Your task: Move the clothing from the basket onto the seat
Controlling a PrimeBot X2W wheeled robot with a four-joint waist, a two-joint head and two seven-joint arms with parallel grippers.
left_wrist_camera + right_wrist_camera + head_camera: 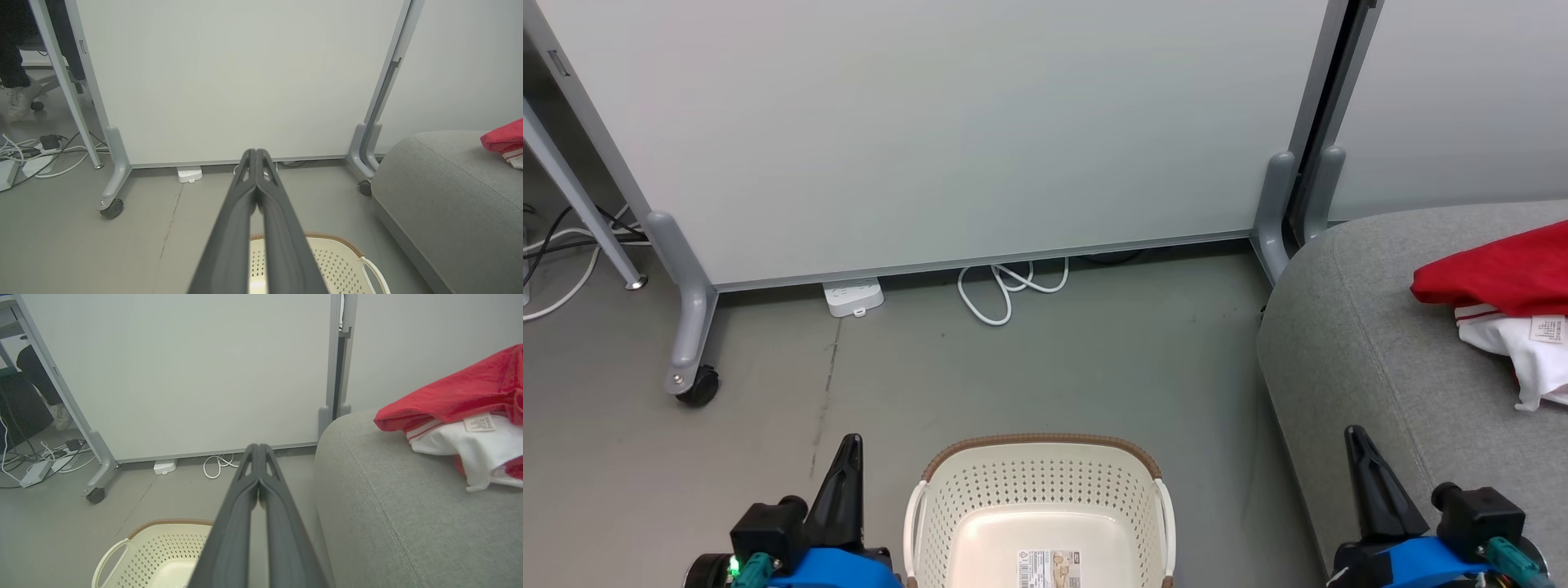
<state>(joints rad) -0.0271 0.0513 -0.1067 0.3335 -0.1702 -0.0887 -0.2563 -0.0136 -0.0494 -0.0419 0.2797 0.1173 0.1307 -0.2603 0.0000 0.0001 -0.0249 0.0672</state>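
**Status.** The left gripper (pixel 851 447) has both fingers pressed together with nothing between them. The right gripper (pixel 1356 438) is likewise pressed together and empty. The left one hangs over the floor (pixel 1094 367) beside the basket's left handle. The right one hangs at the seat's near edge.

**Location of task items.** The clothing (pixel 1499 276) lies heaped on top of the seat (pixel 1372 351), well in from the rounded corner that faces the basket (pixel 1045 445). The red fabric is on top, with the white lining and its label turned out below it. The basket stands on the floor just beside the seat. The visible part of its bottom carries only a printed sticker. Its near end is out of frame.

**Hazards.**
- A garment at the hidden near end of the basket would be missed. Check before ending the cycle.
- The heap is loose. A pass of the right arm across the seat could drag it toward an edge.
- A lowered or inward-swung gripper could strike the basket rim and shift the basket.
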